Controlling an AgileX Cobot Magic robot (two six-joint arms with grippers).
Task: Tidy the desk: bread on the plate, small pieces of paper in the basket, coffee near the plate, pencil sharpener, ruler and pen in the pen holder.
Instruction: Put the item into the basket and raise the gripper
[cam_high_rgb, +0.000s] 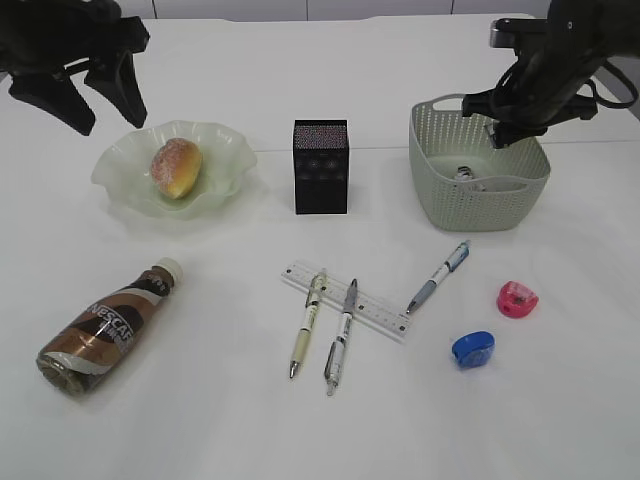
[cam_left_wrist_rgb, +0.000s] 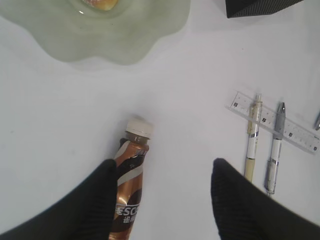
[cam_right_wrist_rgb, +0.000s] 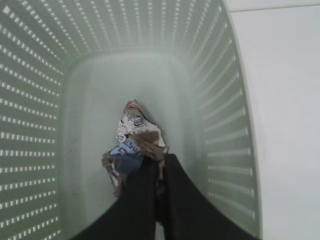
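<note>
The Nescafé coffee bottle (cam_high_rgb: 108, 330) lies below the spread left gripper (cam_high_rgb: 100, 95), which hovers beside the plate (cam_high_rgb: 120, 160). The right gripper (cam_right_wrist_rgb: 160, 175), pressed together, hangs above crumpled paper (cam_right_wrist_rgb: 132, 145) in the basket (cam_high_rgb: 440, 190).

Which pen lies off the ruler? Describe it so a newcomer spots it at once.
Start at the green basket on the right, then look below its front wall. There a blue-and-silver pen lies slanted on the table. Its tip just reaches the end of the ruler, whereas the other two pens lie across it.
</note>
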